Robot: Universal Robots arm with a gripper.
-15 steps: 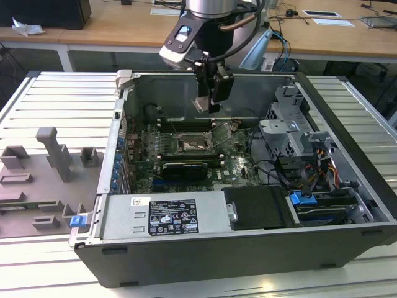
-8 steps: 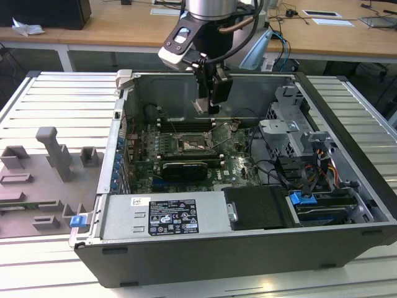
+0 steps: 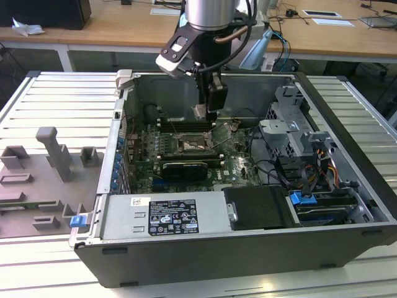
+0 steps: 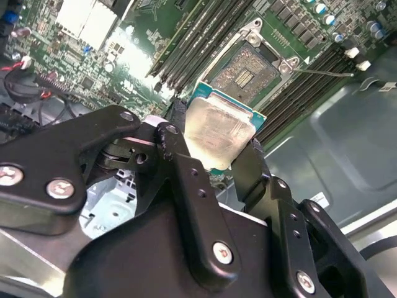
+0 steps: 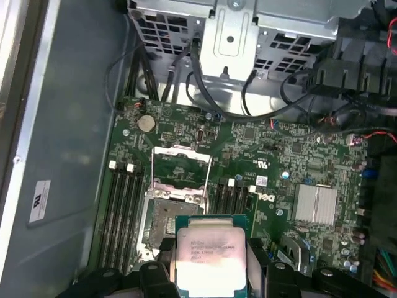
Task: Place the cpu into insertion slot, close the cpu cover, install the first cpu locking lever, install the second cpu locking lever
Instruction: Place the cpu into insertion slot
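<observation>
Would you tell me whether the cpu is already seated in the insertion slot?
No, in the second wrist view the pincer grips the cpu by its edges, apart from the bare insertion slot.

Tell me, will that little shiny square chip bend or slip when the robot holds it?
Probably stiff: the small flat silvery-topped square chip sits flat, held just by its edges between the fingers of the black gripper. It looks thin, so likely light. Its smooth metal top may be slippery.
</observation>
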